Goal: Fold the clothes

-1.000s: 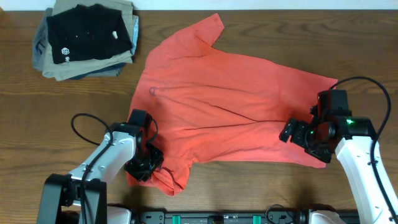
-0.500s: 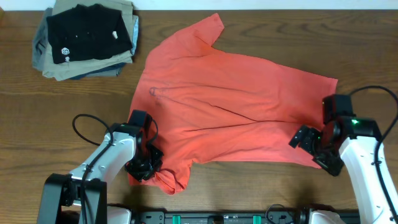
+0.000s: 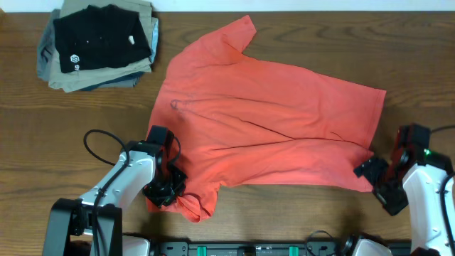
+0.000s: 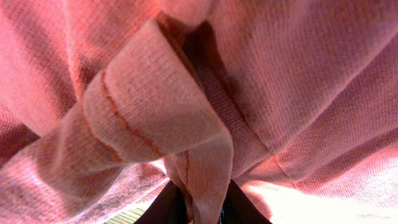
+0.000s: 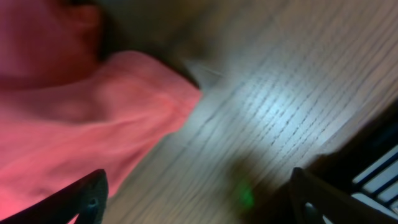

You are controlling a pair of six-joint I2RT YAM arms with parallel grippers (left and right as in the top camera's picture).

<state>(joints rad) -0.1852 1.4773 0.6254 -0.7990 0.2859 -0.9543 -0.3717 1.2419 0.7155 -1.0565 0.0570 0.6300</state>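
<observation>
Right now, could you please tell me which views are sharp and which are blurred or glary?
Overhead: sharp and evenly lit across the T-shirt. Left wrist: very close, weave crisp, washed-out bright patch lower right. Right wrist: blurred throughout, with glare on the wooden table.

The tool (image 4: 202,206) pinches a hemmed fold of the coral-red T-shirt (image 4: 298,93).

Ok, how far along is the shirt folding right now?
Barely begun. Done: nothing folded; the coral T-shirt lies spread flat on the table. In hand: the left tool pinches bunched cloth at the shirt's near-left corner; the right tool is open, beside the near-right corner, holding nothing. Left: every fold.
</observation>
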